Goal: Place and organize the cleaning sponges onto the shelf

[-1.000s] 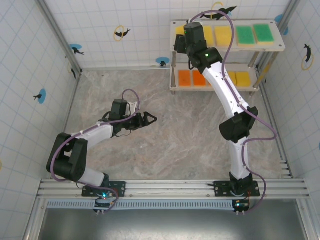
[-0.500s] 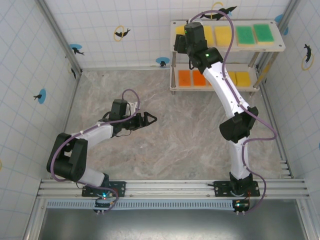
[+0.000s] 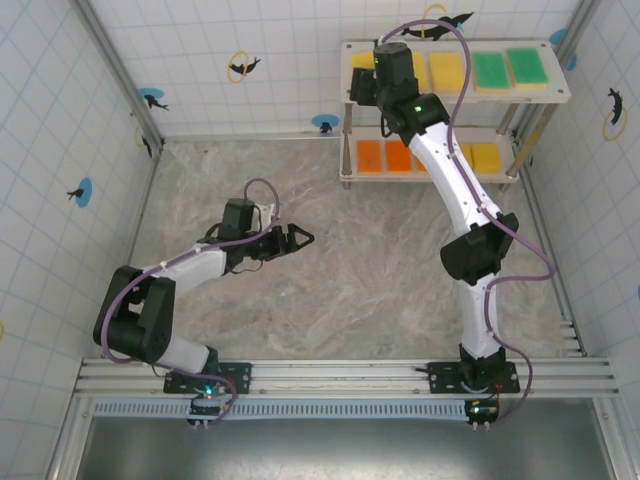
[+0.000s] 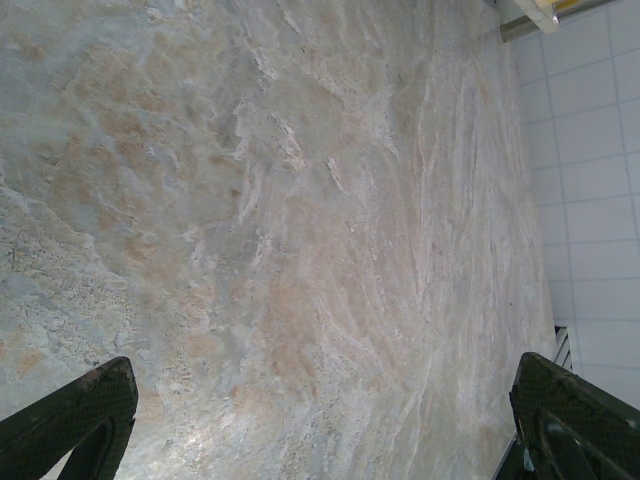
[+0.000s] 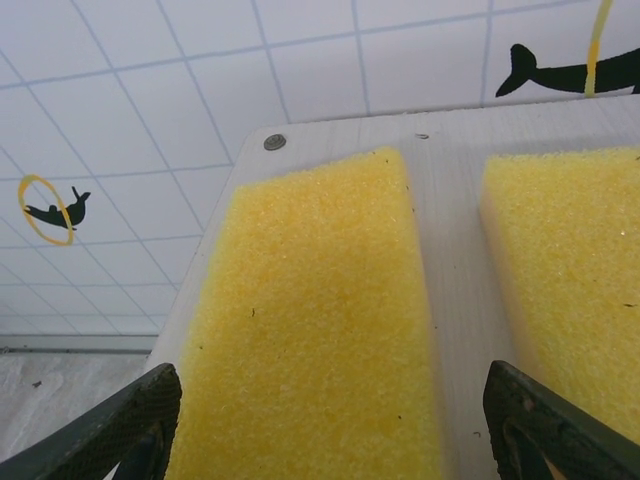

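Surface (image 3: 340, 290): marbled beige-grey stone pattern. White tiled walls (image 3: 40, 120) bear black whale decals (image 3: 240, 67) on yellow rings or blue discs. Metal rails (image 3: 340, 375) span the near edge.

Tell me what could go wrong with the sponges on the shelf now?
The yellow sponge under the open right gripper lies close to the left edge of the shelf. If a finger catches it while lifting away, the sponge might slide off the board. A sideways move could also shove it into the neighbouring yellow sponge and spoil the neat row.
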